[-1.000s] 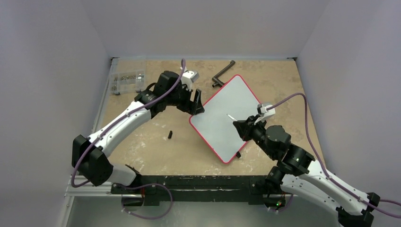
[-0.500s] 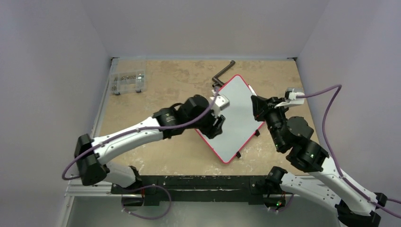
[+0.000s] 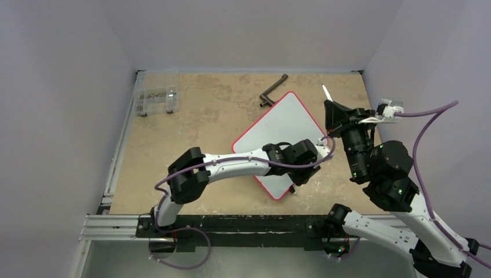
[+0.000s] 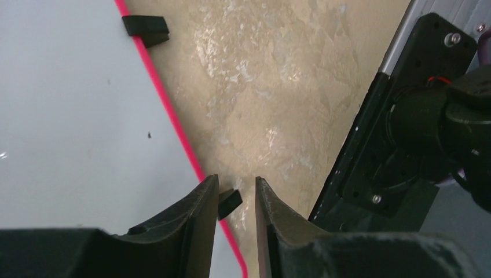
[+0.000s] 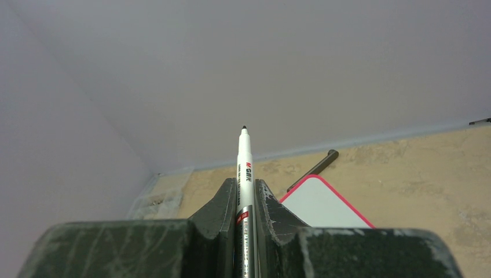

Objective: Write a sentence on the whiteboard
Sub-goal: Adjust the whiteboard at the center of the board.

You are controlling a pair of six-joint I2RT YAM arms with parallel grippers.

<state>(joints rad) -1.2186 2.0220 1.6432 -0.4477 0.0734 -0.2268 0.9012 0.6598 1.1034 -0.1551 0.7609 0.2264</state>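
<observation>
Top external shows the red-rimmed, pale grey rectangular whiteboard (image 3: 278, 124) lying askew right of centre on the tan mottled table (image 3: 197, 121), still blank; the right gripper (image 5: 244, 184) pinches an uncapped white marker (image 5: 244, 153) held off it, the left gripper (image 4: 236, 184) stands slightly parted over its near rim, so all the writing is left, I judge

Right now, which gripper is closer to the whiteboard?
Left. The left gripper is at the red rim of the whiteboard, by a small black foot; the right gripper is off to its right, holding a marker up.
</observation>
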